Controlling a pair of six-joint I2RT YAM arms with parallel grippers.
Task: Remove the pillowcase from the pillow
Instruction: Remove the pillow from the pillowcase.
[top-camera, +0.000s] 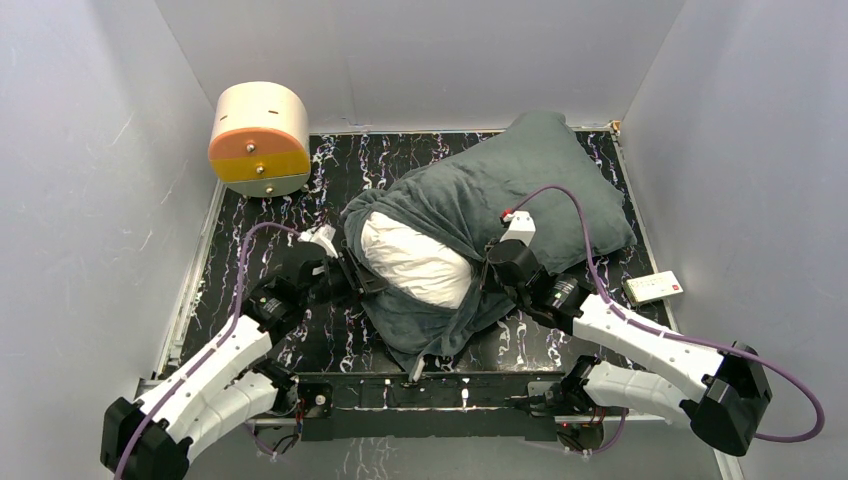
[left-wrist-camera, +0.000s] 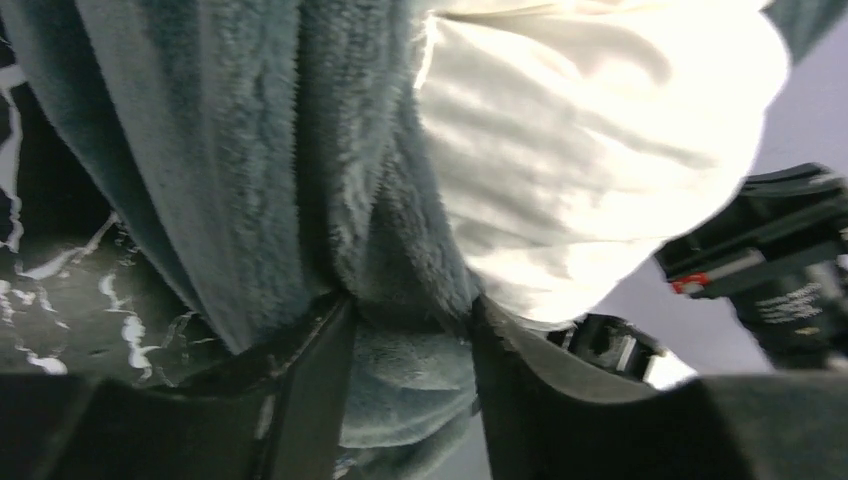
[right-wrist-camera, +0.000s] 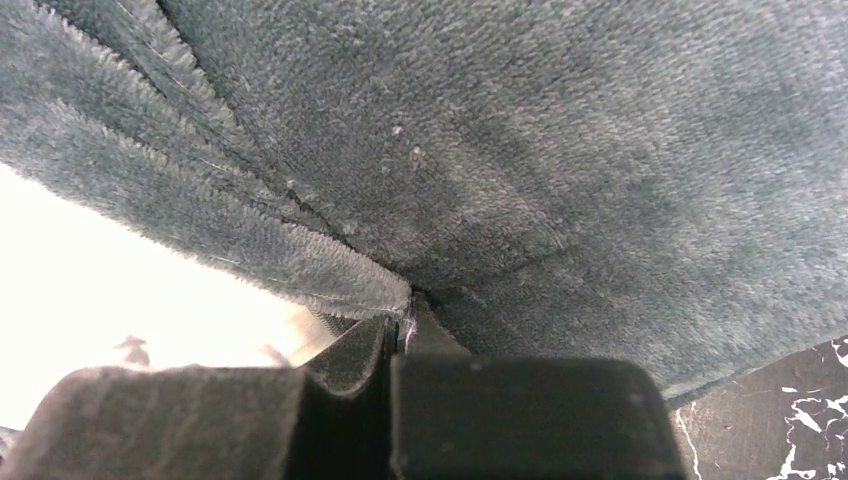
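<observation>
One pillowcase (top-camera: 500, 185) lies with the grey-green side up across the bench (top-camera: 330, 170), and the white pillow (top-camera: 415, 262) shows at its near open mouth.
Most of the pillow is inside the cover; only one rounded end sticks out, between the two arms. The right end effector (right-wrist-camera: 400, 322) is closed tight on a plush edge of the pillowcase, just beside the pillow. The left end effector (left-wrist-camera: 410, 330) has its fingers apart, with a fold of the same cloth between them; I cannot tell if they press it.
</observation>
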